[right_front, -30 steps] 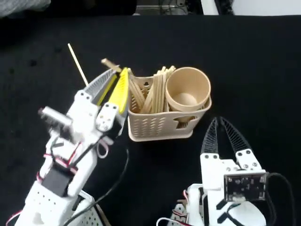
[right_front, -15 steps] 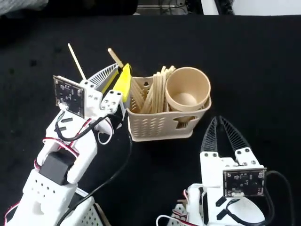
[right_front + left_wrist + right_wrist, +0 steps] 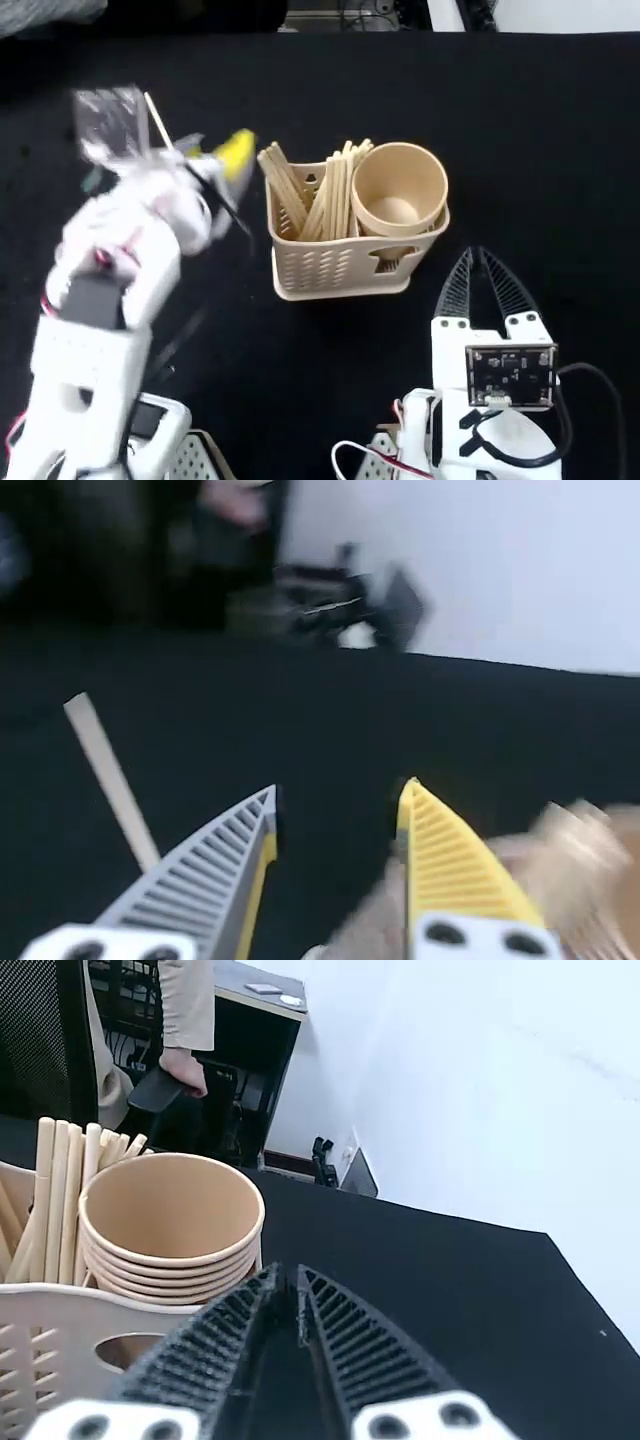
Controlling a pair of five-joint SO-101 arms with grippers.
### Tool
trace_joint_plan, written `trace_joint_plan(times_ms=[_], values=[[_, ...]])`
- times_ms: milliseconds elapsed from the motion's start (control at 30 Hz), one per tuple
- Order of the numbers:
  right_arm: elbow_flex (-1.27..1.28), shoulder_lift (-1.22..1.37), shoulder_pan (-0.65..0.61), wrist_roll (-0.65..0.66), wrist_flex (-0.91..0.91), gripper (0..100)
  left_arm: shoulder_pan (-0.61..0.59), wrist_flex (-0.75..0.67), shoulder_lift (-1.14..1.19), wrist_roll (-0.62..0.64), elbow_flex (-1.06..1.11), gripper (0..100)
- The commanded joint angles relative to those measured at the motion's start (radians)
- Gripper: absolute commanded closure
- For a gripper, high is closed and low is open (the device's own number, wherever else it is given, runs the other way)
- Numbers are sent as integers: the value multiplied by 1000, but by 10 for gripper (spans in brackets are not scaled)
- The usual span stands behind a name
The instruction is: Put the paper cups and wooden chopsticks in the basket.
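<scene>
Though loose, chopstick [image 3: 112, 780] beside end effector [image 3: 340, 790]

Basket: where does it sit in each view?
High view: basket mid-picture, ahead of the right tool.
Left wrist view: beige blur beside the left tool, likely it; too blurred to confirm.
Right wrist view: just beyond the shut right tool.
Shared landmark: paper cups inside it.

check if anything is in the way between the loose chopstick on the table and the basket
Only the left gripper itself: in the high view it sits open between the loose chopstick and the basket. Nothing else visible lies between them.
</scene>
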Motion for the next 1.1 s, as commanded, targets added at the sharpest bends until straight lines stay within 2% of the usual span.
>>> trace_joint_plan(times_ms=[0, 167, 600, 867, 1067], values=[[1, 7, 15, 11, -12, 973, -97, 84, 255, 57, -242, 798], [1, 7, 15, 11, -11, 973, -136, 172, 586, 58, -479, 798], [2, 7, 12, 14, 2, 973, -226, 402, 1409, 55, -1260, 798], [21, 7, 12, 14, -5, 973, -271, 523, 1801, 60, -1765, 798], [21, 7, 12, 14, -3, 973, -275, 612, 1982, 61, -2055, 799]])
